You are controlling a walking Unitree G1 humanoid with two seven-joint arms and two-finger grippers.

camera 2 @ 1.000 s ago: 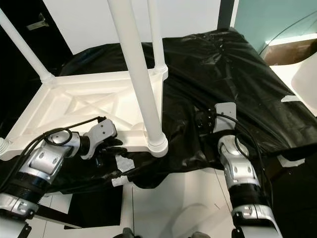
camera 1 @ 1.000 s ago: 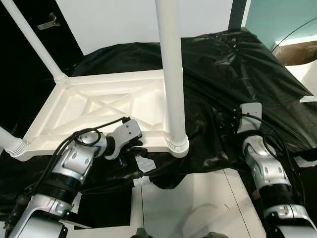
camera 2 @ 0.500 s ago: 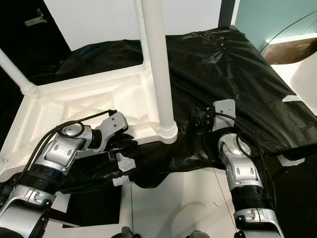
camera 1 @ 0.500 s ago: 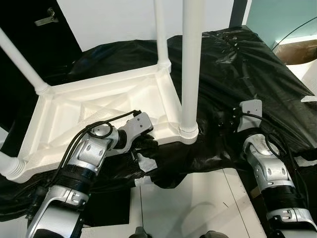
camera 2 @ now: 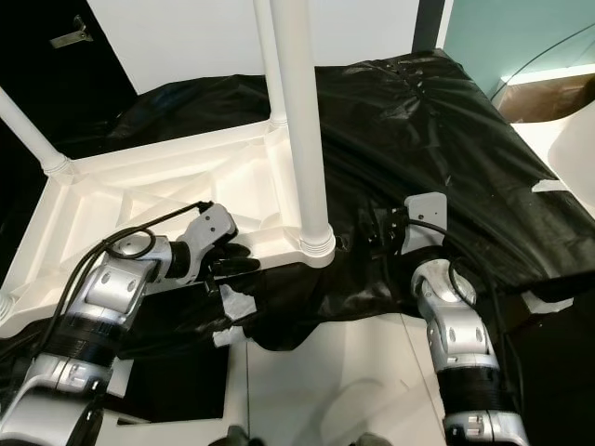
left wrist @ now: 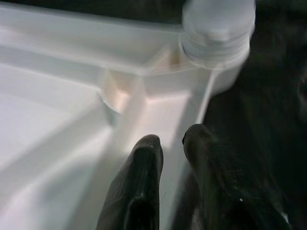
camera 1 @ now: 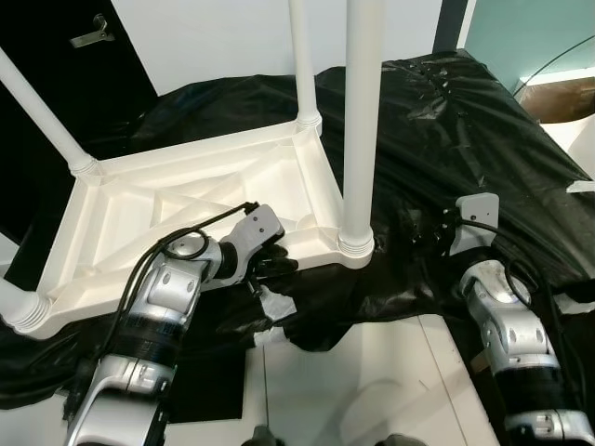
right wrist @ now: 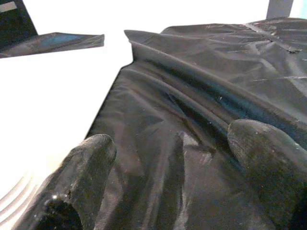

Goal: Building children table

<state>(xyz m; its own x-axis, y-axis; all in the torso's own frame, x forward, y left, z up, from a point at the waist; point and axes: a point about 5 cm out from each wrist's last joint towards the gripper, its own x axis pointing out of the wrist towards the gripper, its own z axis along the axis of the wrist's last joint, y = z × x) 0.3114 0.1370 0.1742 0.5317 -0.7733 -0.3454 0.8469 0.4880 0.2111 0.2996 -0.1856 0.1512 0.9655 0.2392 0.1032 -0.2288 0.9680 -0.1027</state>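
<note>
Since the earlier frame, the white plastic upside-down children's table (camera 1: pixel 186 200) has been turned and shifted, so that its near corner leg (camera 1: pixel 361 121) stands further toward the right and the far leg (camera 1: pixel 302 60) is seen beside it. The left gripper (left wrist: pixel 170 143) has been carried along with the near edge of the tabletop and is just over that thin white rim, its fingers slightly apart and gripping nothing, just beside the leg's screwed base (left wrist: pixel 218 31). The table lies on crumpled black plastic sheeting (camera 1: pixel 465 130) spread over a low surface; what is beneath cannot be made out. The tops of all legs are cut off by the frame. The right gripper (right wrist: pixel 172 158) is held over the sheeting, its black fingers (right wrist: pixel 88 165) spread apart and holding nothing; a white floor (camera 1: pixel 372 372) is seen below.
</note>
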